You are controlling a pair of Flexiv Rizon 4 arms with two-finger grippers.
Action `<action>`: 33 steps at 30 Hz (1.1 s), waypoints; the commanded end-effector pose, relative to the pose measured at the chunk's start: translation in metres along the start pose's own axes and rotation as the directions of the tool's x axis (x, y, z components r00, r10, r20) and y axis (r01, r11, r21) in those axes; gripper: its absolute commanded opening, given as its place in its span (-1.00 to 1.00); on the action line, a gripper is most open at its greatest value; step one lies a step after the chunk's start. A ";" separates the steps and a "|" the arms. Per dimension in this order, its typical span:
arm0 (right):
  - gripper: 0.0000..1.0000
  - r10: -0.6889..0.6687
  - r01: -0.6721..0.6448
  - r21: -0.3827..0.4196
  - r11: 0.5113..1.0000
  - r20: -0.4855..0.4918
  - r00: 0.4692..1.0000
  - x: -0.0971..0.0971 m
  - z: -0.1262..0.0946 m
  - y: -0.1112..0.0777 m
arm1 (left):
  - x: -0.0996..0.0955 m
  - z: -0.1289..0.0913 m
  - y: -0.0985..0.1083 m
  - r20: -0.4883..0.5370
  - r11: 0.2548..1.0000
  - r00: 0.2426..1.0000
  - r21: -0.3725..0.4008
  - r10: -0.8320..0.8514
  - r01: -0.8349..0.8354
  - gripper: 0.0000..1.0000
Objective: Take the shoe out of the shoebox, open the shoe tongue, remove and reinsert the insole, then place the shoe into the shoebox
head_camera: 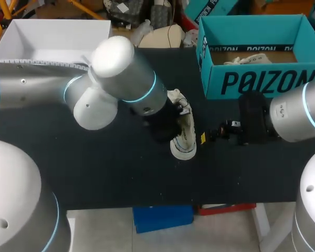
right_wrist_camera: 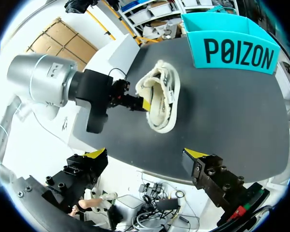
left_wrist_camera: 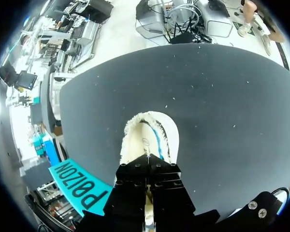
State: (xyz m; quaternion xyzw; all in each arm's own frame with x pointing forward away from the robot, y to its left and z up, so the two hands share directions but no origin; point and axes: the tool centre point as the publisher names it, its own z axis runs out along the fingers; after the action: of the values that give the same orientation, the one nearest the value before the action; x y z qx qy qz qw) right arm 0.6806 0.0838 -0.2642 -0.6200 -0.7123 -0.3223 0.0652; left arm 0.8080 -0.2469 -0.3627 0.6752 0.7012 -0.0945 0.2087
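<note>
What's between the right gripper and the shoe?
Only bare black table, seen in the right wrist view; the right gripper hangs open short of the shoe.

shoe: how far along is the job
Done: the shoe is out of the shoebox, lying on the table. In hand: nothing; the left gripper is shut at the shoe's opening; the right gripper hangs open beside it. Left: the insole work, whose state I cannot tell, and boxing the shoe.

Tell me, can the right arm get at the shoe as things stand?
Probably yes. The open right hand faces the shoe with only bare table between. The left hand reaches the shoe from the other side, leaving the near side free.
</note>
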 end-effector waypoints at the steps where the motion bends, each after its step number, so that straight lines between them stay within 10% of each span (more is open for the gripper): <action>1: 1.00 0.001 -0.001 0.000 1.000 0.003 1.000 0.001 0.001 0.000 | -0.003 0.007 0.000 -0.043 1.000 0.999 0.004 -0.004 0.004 -1.00; 24: 1.00 0.001 -0.001 0.000 1.000 0.003 1.000 0.001 0.001 0.000 | 0.009 0.070 -0.005 -0.157 0.996 0.988 0.082 -0.007 0.020 -1.00; 33: 1.00 0.001 -0.001 0.000 1.000 0.003 1.000 0.001 0.001 0.000 | 0.005 0.025 -0.008 0.040 0.991 0.993 0.075 -0.112 0.109 -1.00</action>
State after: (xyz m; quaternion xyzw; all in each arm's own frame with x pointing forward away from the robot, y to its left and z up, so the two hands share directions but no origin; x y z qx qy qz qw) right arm 0.6806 0.0838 -0.2642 -0.6201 -0.7123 -0.3223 0.0651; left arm 0.8148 -0.2773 -0.4028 0.6486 0.7340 -0.1170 0.1641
